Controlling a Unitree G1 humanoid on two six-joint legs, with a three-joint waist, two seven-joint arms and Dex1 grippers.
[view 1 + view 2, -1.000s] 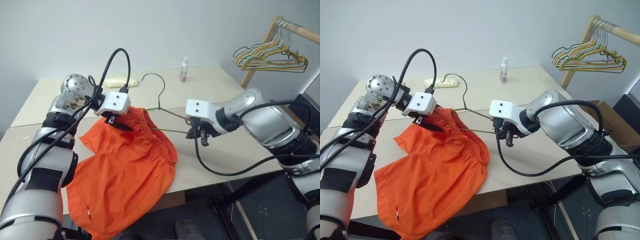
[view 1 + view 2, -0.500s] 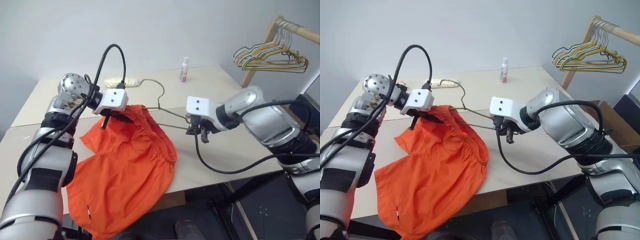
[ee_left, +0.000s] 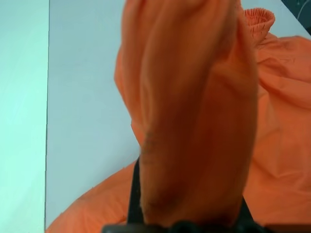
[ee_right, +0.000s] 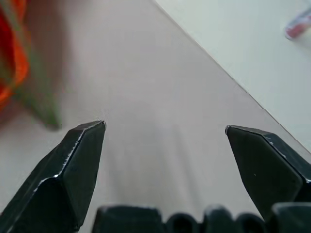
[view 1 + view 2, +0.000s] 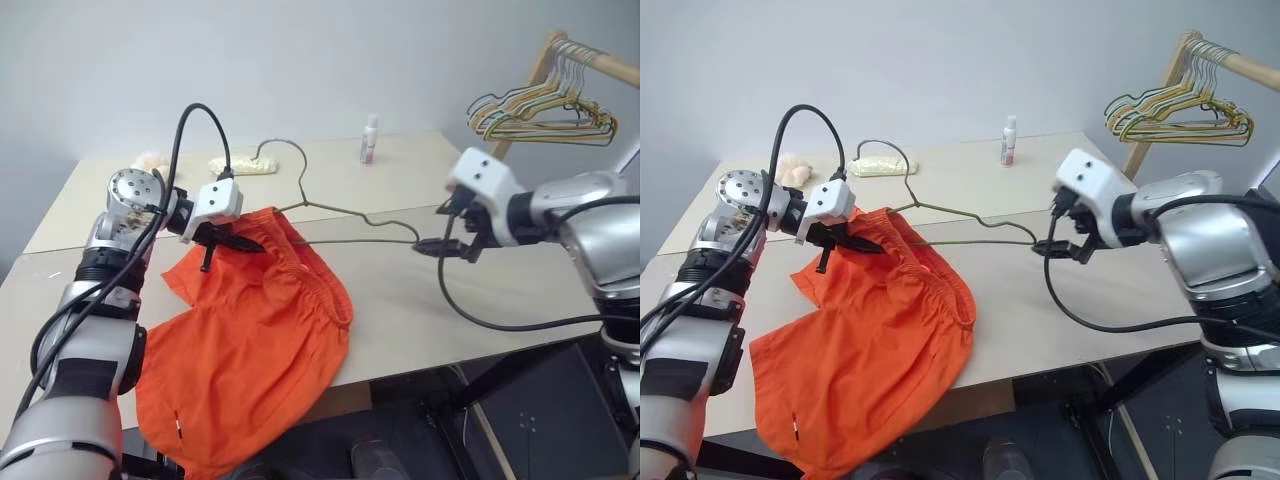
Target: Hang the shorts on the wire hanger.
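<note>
Left eye view, from the left: my left gripper [image 5: 232, 241] is clamped on the waistband of the shorts [image 5: 250, 340], which sprawl over the table [image 5: 420, 310] edge. The wire hanger [image 5: 345, 222] has one end tucked into the fabric, its other corner free near my right gripper [image 5: 447, 244], whose fingers gape wide, holding nothing. Threading looks half done; next I'd regrip the wire and feed it further in.
</note>
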